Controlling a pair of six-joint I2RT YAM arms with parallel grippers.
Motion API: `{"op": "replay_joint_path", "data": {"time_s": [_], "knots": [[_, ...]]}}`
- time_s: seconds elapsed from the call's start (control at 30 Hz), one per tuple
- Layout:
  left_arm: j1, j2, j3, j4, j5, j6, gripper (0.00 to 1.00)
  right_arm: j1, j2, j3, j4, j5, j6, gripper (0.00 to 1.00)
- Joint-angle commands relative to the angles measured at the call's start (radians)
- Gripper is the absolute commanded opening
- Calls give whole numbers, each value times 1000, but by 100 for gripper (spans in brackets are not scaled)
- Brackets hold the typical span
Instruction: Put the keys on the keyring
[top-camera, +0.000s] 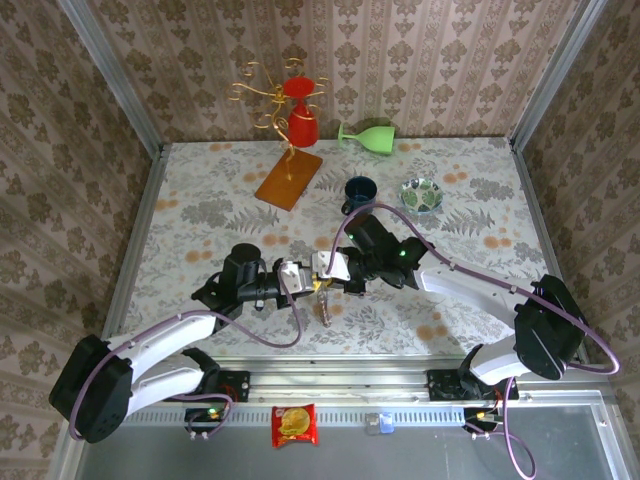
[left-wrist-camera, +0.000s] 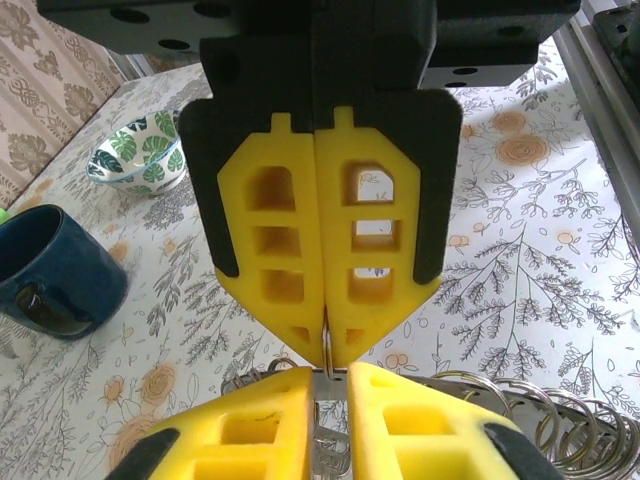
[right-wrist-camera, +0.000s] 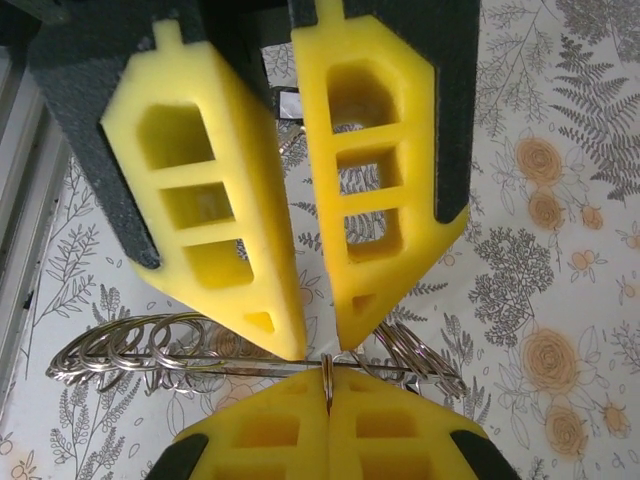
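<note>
**A:** Where is the keyring sitting?

**B:** The right gripper (right-wrist-camera: 328, 384) is clamping it. Its fingers are pressing flat together, and the keyring (left-wrist-camera: 326, 366) is showing edge-on as a thin metal line. That line is running out of their tips straight toward the left gripper (left-wrist-camera: 330, 374).

**A:** Is the left one gripping anything?

**B:** Its fingers are standing a narrow slot apart, with silvery metal lying in the slot. I am not managing to tell whether the pads are pressing on it.

**A:** And the keys?

**B:** The keys (right-wrist-camera: 135, 345) are showing as a bunch of silvery loops strung along a straight wire, lying crosswise just between the two sets of fingertips. From above, a small silvery cluster is showing just on the near side of the meeting point, over the near middle of the table (top-camera: 480, 300).

**A:** What is the coming move turning on?

**B:** I am judging it to be threading. The bunch's long axis is crossing the ring's plane at right angles. The grippers are meeting tip to tip, so neither is nearer, and any twist is risking a loop slipping off the edge
</note>
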Motion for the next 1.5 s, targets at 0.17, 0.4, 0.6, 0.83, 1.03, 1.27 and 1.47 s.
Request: {"op": "replay_joint_path", "data": {"time_s": [0.17, 0.4, 0.6, 0.83, 1.03, 1.27, 1.47], "knots": [[-8, 4, 0, -5, -1, -8, 21, 28, -25, -5, 22, 9, -23, 0], [-8, 4, -9, 4, -8, -17, 23, 25, -41, -18, 60, -21, 10, 0], [0, -66, -39, -1, -29, -35, 22, 15, -77, -47, 76, -47, 32, 0], [8, -62, -41, -1, -11, -26, 20, 14, -81, -56, 116, -84, 48, 0], [15, -38, -38, 52, 17, -47, 21, 14, -78, -59, 127, -99, 55, 0], [19, -9, -28, 80, 68, -63, 22, 16, -74, -61, 141, -107, 57, 0], [18, 17, -23, 116, 87, -71, 20, 27, -57, -66, 153, -108, 57, 0]]}}
